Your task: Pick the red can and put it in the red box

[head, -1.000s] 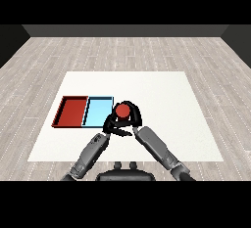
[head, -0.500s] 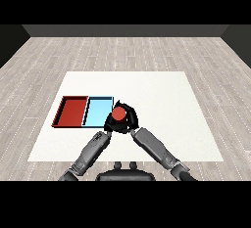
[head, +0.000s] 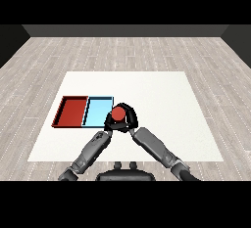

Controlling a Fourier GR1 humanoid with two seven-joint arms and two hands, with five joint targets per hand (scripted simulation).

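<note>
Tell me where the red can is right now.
In the head view the red can sits near the centre, held in the right hand, just right of the blue tray.

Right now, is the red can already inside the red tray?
No, the red can is in the right robot hand, beside the light blue tray.

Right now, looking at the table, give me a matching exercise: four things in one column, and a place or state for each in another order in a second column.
Column one:
1. red can
2. red tray
3. light blue tray
4. left hand

Column two:
A. farthest left on the table
B. held in the right hand
C. between the red tray and the can
D. just below the light blue tray's near right corner

Pairs: 1-B, 2-A, 3-C, 4-D
</note>
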